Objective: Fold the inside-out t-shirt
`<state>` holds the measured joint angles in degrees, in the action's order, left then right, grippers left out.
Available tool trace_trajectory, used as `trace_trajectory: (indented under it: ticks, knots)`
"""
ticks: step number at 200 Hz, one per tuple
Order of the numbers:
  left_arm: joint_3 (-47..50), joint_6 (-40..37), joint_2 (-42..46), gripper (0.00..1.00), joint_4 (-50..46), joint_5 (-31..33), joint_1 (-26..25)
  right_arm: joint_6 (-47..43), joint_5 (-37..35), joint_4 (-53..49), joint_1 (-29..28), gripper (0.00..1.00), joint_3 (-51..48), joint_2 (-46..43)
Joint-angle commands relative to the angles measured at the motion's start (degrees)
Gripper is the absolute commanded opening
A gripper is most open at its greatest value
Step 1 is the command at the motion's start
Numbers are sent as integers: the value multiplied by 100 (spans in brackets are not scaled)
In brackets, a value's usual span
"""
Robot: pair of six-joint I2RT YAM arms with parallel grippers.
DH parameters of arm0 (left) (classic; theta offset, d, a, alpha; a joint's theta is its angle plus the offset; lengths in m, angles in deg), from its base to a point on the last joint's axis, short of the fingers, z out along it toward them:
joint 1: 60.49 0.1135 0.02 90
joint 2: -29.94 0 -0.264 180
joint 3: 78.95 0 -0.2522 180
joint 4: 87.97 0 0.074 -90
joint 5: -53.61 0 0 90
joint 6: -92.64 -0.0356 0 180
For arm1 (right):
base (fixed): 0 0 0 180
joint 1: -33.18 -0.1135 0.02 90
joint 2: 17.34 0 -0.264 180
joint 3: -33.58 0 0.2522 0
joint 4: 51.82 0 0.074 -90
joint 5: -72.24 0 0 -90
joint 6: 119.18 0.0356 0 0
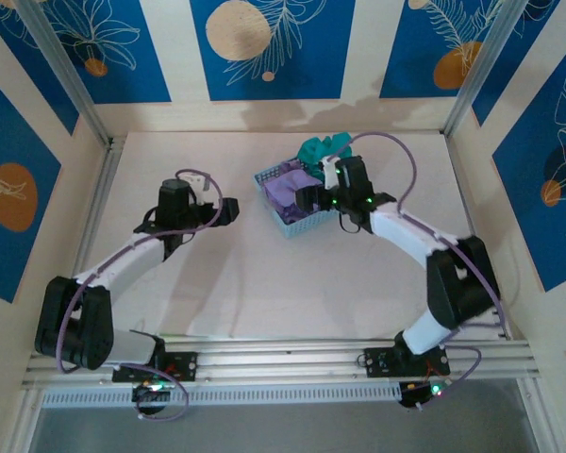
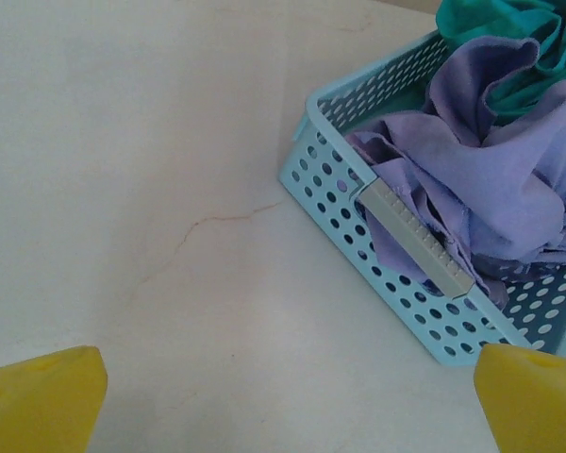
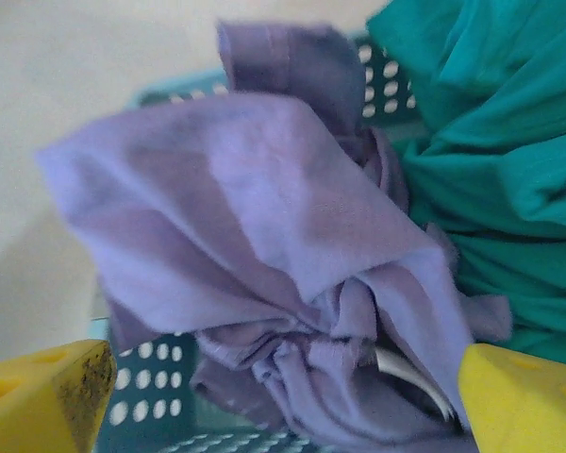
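The left end effector [image 1: 224,210], spread wide and empty, hangs over the pale marbled worktop [image 2: 123,189] near the light blue perforated plastic basket [image 2: 358,236], apparently placed to take cloth once it is lifted out. The right end effector [image 3: 283,401], also spread, hovers low over the crumpled lavender soft-fabric inside-out t-shirt [image 3: 264,217], which lies bunched in that basket, so a first pinch looks likely. Beyond it, a teal-green garment [image 3: 491,142] is heaped at the basket's far corner, probably to be left alone.

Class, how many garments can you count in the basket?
2. The lavender t-shirt is crumpled in the middle of the light blue basket; the teal-green garment is heaped at its far end. More may be hidden underneath.
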<state>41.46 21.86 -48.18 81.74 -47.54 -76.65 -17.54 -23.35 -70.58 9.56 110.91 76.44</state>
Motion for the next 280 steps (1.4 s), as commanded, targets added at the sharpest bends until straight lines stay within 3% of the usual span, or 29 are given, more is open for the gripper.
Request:
trace_trajectory:
  ticks: [1,30,42,67,83,116,143,190,250,262,280]
  knots:
    - [-163,55,-88,100,-275,-32,-69,-157,219,-440,-100,92,709,662]
    - [-147,45,-135,100,-346,59,-80,-174,525,-469,-271,81,1563,1658]
    - [-137,54,-132,100,-360,87,-80,-119,662,-819,-266,64,2078,2110]
    - [-103,63,-57,100,-446,150,-80,-261,956,-1510,-250,17,2933,2333]
    - [-94,102,70,100,-557,315,-81,-240,1183,-1688,-169,7,3169,1766]
    - [55,357,539,100,-551,912,-71,380,1833,-874,-68,6,3144,-12]
    - [57,455,830,100,-501,1034,-46,681,1986,-342,-392,7,3375,-611]
    - [-99,609,1198,100,-1122,1688,160,359,1841,-1037,-1125,7,4824,-190]
    - [554,1329,2990,100,-1809,3283,1246,691,1974,-1399,-1919,7,5297,1201]
    - [540,1264,3401,100,-2002,3657,1373,792,1997,-1419,-1988,16,5142,1521]
    - [451,1012,3843,100,-2096,3878,1405,669,1956,-1701,-1967,44,4903,1841]
